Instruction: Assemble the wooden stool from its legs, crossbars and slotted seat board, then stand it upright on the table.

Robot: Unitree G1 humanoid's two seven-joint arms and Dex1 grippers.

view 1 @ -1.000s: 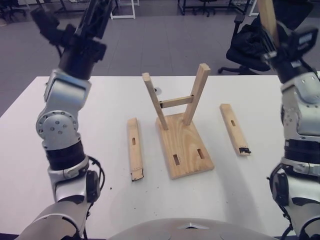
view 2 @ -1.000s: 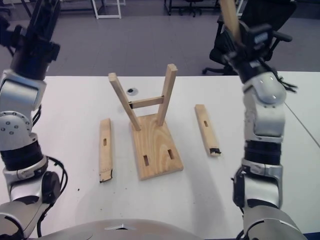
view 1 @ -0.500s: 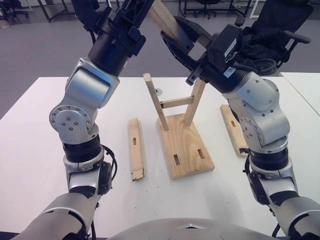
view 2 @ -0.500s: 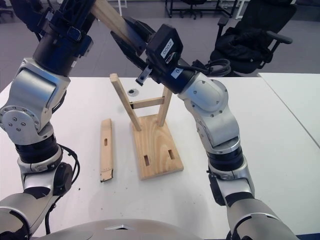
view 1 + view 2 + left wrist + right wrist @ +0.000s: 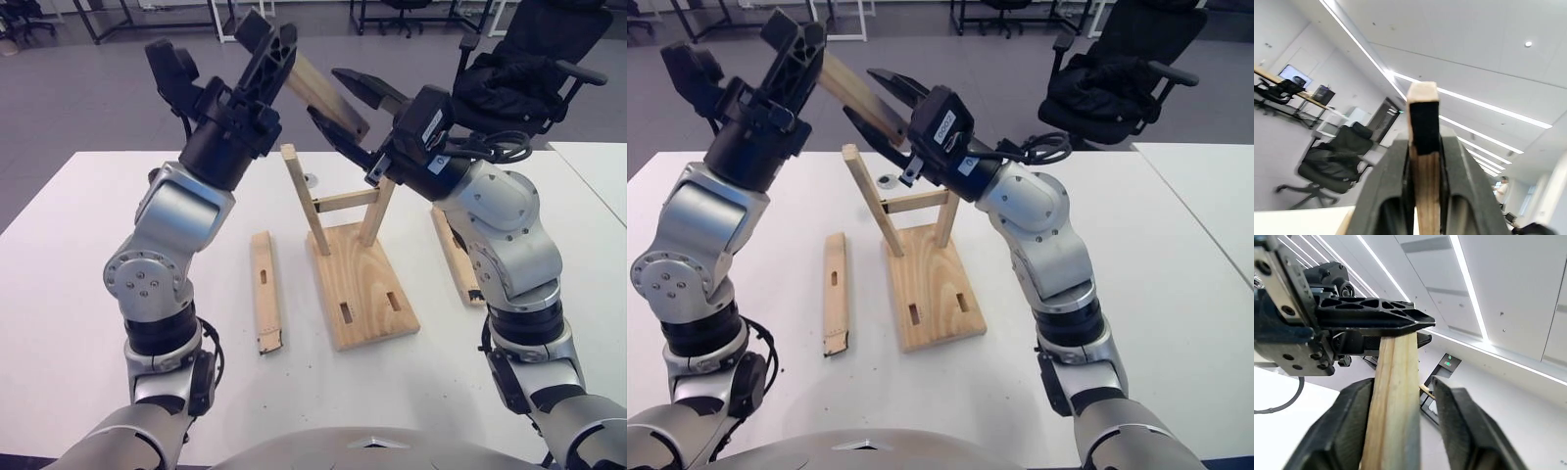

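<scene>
Left eye view shows the left gripper (image 5: 279, 59) raised above the table (image 5: 78, 245), clenched on a wooden leg (image 5: 340, 108) that slants toward the right gripper (image 5: 326, 93). That gripper's fingers (image 5: 1459, 431) sit spread on either side of the same leg, a gap showing beside one of them. Below, the slotted seat board (image 5: 362, 284) lies flat with two upright legs (image 5: 304, 196) joined by a crossbar (image 5: 345, 201). One loose leg (image 5: 262, 289) lies left of the board, another (image 5: 458, 250) right of it.
</scene>
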